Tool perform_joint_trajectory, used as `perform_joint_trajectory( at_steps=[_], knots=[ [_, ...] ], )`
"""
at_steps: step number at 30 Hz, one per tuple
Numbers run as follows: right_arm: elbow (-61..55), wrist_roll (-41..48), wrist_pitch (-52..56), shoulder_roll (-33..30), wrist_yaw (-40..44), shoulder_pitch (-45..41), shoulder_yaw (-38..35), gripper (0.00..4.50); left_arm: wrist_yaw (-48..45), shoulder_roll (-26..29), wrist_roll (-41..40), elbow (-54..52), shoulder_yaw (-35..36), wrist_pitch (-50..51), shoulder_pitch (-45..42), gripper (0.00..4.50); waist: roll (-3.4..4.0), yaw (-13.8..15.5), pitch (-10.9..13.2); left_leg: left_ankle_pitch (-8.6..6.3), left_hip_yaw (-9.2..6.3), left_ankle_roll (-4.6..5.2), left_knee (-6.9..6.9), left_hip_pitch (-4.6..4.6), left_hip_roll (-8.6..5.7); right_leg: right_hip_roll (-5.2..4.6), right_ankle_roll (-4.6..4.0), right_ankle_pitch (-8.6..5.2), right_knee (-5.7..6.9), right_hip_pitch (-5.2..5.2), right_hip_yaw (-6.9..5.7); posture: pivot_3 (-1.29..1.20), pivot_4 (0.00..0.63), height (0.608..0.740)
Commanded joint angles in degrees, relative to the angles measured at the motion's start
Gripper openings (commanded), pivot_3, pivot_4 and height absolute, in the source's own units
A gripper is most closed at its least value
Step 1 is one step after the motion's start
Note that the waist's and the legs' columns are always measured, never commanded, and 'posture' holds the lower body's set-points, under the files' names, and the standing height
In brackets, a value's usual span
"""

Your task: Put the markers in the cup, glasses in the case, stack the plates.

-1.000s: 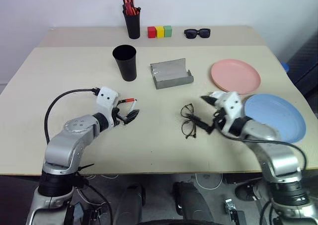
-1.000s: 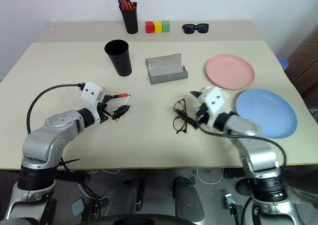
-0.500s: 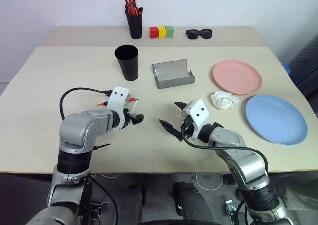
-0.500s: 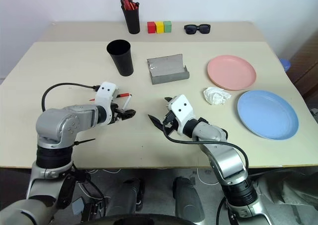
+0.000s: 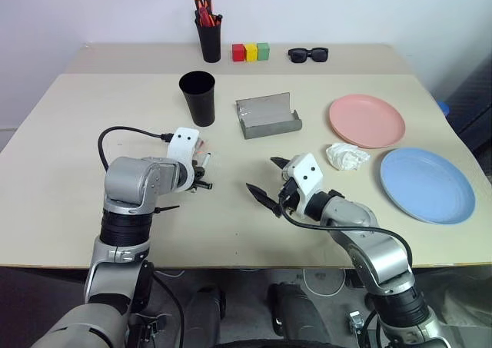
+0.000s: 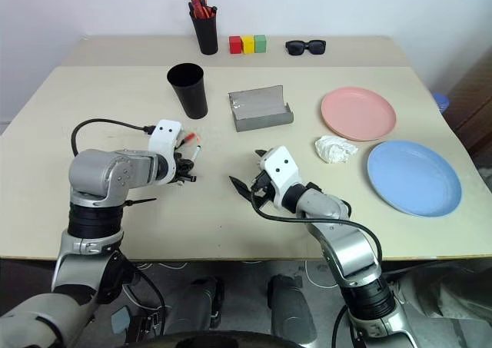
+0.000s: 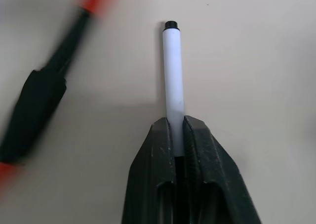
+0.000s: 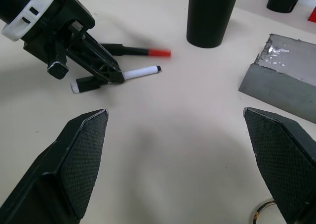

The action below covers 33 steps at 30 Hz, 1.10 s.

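Both head views put the left gripper (image 5: 203, 182) near the black cup (image 5: 197, 98). Left wrist view: it pinches the white marker (image 7: 174, 75) toward one end, so lift level first; right wrist view: the right gripper (image 8: 174, 112) is spread wide.

Head pair: we look down over the whole table (image 5: 69, 133). Wrist views sit low, close; both share the white marker (image 7: 173, 70).

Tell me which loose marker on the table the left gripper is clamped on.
The white-barrelled marker with the black end: the left gripper is shut on its barrel. The black marker with the red cap lies beside it, outside that grip.
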Motion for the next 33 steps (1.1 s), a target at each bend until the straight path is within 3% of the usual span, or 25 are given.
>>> perform_joint_trajectory(
  at_steps=[1, 6, 10, 13, 18, 24, 28, 33],
  knots=[
    [-0.3, 0.1, -1.2, 0.5, 0.7, -1.2, 0.0, 4.5, -0.7, -0.9, -0.9, -2.1, 1.2, 2.3, 0.4, 0.05, 0.0, 0.0, 0.0, 0.0, 0.0, 0.0, 0.0, 0.0, 0.0, 0.0, 0.0, 0.0, 0.0, 0.0, 0.0, 0.0, 0.15, 0.74],
    [0.9, 0.5, -1.9, 0.4, 2.4, -2.8, 0.1, 4.5, -5.5, 0.3, -4.5, -10.2, 4.4, -4.9, 3.3, 0.05, -0.01, -0.3, 0.0, 0.0, 0.0, 0.0, -0.04, -0.02, 0.01, 0.0, -0.01, 0.0, 0.0, -0.05, 0.0, 0.0, 0.15, 0.74],
    [2.5, 0.8, -2.9, 1.0, 3.4, -5.3, -0.5, 4.5, -8.3, 1.0, -3.2, -13.8, 7.0, -27.8, 6.2, 0.05, -0.01, -0.2, 0.0, 0.0, 0.01, -0.01, -0.09, -0.03, 0.05, 0.01, -0.12, -0.04, 0.0, -0.09, 0.01, 0.0, 0.15, 0.74],
    [3.5, 0.5, -3.3, 1.5, 3.4, -6.4, -0.5, 4.5, -7.4, -0.8, -3.2, -11.5, 9.4, -37.6, 4.9, 0.05, -0.01, 0.1, 0.0, 0.0, 0.03, -0.02, -0.08, -0.03, 0.05, 0.0, -0.18, -0.04, -0.07, -0.07, 0.01, 0.0, 0.15, 0.74],
    [7.9, -0.5, -6.5, 6.0, -0.7, -11.0, -2.2, 4.5, 3.6, -5.2, 6.2, 3.9, 7.9, -57.3, -6.3, 0.05, -0.12, 0.2, 0.1, 0.0, -0.04, 0.0, 0.13, -0.23, -0.02, -0.01, -0.11, 0.02, -0.2, -0.04, -0.05, 0.0, 0.15, 0.74],
    [13.5, -2.5, -10.2, 9.8, -4.0, -16.0, -2.4, 4.5, 14.6, -7.1, 13.8, 33.2, 7.7, -78.6, -19.7, 0.05, -0.12, 0.1, 0.1, -0.03, -0.01, 0.06, 0.03, -0.27, -0.06, -0.01, 0.22, 0.19, -0.22, -0.14, -0.04, 0.0, 0.15, 0.74],
    [14.5, -3.0, -11.4, 10.7, -3.9, -16.7, -2.0, 4.5, 14.9, -7.4, 14.2, 48.0, 8.1, -90.4, -25.1, 0.05, -0.12, 0.0, 0.1, -0.06, 0.01, 0.11, 0.01, -0.5, -0.06, -0.02, 0.28, 0.21, -0.2, -0.4, -0.04, 0.0, 0.15, 0.74],
    [13.5, -3.4, -11.4, 11.8, -4.6, -15.6, -1.7, 4.5, 13.9, -7.5, 14.5, 60.1, 8.0, -97.3, -28.2, 0.05, -0.12, 0.0, 0.1, -0.07, 0.04, 0.13, 0.0, -0.61, -0.09, -0.05, 0.34, 0.26, -0.16, -0.53, -0.03, 0.0, 0.15, 0.74]
  ],
)
